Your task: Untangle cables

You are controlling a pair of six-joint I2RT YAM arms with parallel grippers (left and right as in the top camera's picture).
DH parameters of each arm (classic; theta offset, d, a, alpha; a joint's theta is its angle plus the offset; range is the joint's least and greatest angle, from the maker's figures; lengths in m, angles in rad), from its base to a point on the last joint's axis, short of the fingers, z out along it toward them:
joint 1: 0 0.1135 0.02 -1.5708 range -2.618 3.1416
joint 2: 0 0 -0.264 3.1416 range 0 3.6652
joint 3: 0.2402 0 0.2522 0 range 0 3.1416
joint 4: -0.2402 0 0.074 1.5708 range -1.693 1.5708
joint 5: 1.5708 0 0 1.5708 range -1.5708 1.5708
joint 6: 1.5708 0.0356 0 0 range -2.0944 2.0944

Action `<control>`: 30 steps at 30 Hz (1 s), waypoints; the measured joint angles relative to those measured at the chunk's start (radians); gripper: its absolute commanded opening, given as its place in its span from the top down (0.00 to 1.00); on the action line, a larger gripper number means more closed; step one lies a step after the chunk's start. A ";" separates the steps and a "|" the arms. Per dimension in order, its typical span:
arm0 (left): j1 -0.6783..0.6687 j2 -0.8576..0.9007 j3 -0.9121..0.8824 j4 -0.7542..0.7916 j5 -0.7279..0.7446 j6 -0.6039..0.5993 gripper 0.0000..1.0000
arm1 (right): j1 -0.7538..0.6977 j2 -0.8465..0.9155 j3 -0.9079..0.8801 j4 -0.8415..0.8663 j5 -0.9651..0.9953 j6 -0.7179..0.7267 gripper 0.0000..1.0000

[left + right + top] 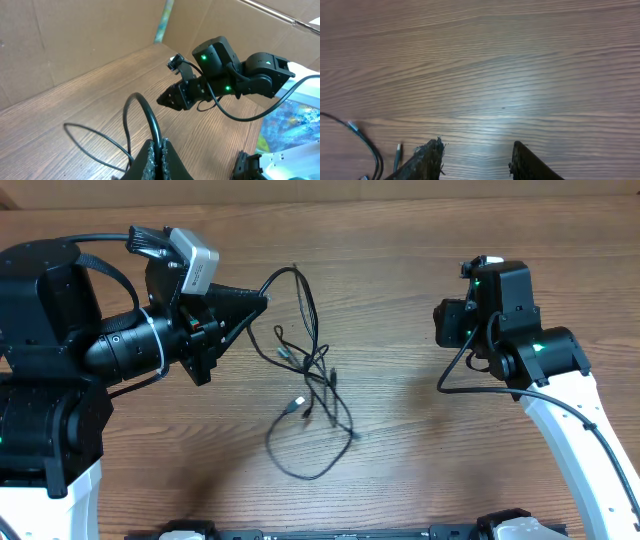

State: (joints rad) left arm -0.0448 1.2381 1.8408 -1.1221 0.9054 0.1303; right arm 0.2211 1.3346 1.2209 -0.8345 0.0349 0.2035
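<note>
The thin black cables (pixel 312 385) hang in a loose tangle above the brown wood-grain counter (pixel 420 450), between the two arms. One silver-tipped plug (pixel 296 406) hangs on the side of the tangle toward the left arm. The left jaws are clenched on one strand of the cables at the tangle's edge nearest that arm, and a loop of the strand arches beyond them. The right jaws stand released, with nothing between them, over bare counter and well apart from the tangle.
</note>
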 measured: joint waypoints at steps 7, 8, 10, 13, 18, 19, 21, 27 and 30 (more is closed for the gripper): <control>0.000 0.000 0.000 0.000 0.000 0.000 0.96 | -0.004 0.000 0.000 0.073 -0.323 -0.146 0.44; 0.000 0.000 0.000 0.000 0.000 0.000 0.96 | -0.003 0.000 0.000 0.077 -0.390 -0.183 0.43; 0.000 0.000 0.000 0.000 0.000 0.000 0.96 | -0.003 0.000 0.000 0.077 -0.492 -0.248 0.41; 0.000 0.000 0.000 0.002 0.000 0.000 0.96 | 0.001 0.000 0.000 0.074 -0.622 -0.352 0.38; 0.000 0.000 0.000 0.018 0.000 -0.001 0.96 | 0.039 0.000 0.000 0.049 -0.746 -0.510 0.31; 0.000 0.000 0.000 0.024 0.000 -0.005 0.96 | 0.051 0.000 0.000 0.047 -0.760 -0.540 0.30; 0.000 0.000 0.000 0.038 0.000 -0.016 0.96 | 0.077 0.000 0.000 0.046 -0.779 -0.589 0.30; 0.000 0.000 0.000 0.053 0.006 -0.047 0.96 | 0.142 0.000 0.000 0.073 -0.799 -0.683 0.28; 0.000 0.002 0.000 0.058 0.028 -0.052 0.96 | 0.162 0.000 0.000 0.097 -0.805 -0.702 0.26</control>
State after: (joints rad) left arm -0.0448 1.2400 1.8408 -1.0637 0.9333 0.0784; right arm 0.3832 1.3346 1.2209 -0.7376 -0.7704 -0.4984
